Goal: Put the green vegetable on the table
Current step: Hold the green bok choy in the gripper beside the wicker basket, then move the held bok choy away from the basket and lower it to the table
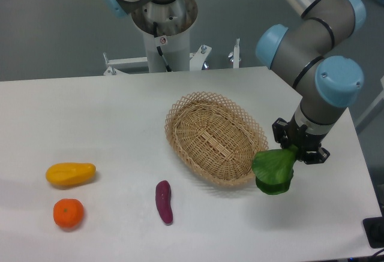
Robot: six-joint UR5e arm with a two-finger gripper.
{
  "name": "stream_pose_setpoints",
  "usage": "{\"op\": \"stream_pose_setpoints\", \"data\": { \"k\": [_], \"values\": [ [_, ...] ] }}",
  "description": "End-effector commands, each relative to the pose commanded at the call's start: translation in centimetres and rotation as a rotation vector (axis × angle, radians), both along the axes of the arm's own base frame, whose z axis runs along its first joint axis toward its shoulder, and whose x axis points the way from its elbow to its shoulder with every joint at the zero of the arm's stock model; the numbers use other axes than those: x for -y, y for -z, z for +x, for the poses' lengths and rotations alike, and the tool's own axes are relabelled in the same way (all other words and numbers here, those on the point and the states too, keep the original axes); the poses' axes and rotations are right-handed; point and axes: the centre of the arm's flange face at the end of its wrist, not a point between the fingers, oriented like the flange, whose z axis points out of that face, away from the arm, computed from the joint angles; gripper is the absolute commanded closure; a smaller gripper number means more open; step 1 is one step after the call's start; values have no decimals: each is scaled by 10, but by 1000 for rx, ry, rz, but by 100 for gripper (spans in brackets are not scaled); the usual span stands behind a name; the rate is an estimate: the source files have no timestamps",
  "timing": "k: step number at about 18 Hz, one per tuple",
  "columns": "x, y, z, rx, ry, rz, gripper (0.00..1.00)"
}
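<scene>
Just below the gripper (292, 153): green vegetable (273, 171), clamped by its stem, hanging beside the wicker basket (215, 138) rim.
Carry step, judged near its end; next, lowering onto bare table (108, 118) right of the basket, then opening the fingers.

Woven oval wicker basket (216, 139) at centre; purple sweet potato (164, 201) in front of it; yellow fruit (71, 174) above an orange (68, 213) at far left.
</scene>
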Motion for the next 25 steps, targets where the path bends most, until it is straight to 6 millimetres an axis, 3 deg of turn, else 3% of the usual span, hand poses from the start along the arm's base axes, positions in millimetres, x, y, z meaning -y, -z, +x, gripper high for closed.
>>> {"op": "stream_pose_setpoints", "data": {
  "k": [6,9,12,15,19,25],
  "values": [
    [11,9,25,83,-230,-52,86],
    [12,23,27,108,-383,-74,87],
    [18,25,23,111,-507,-79,88],
    [46,33,11,126,-550,-82,88],
    [68,35,-8,120,-588,-74,88],
    [129,73,-26,98,-544,-47,87]
  ]
}}
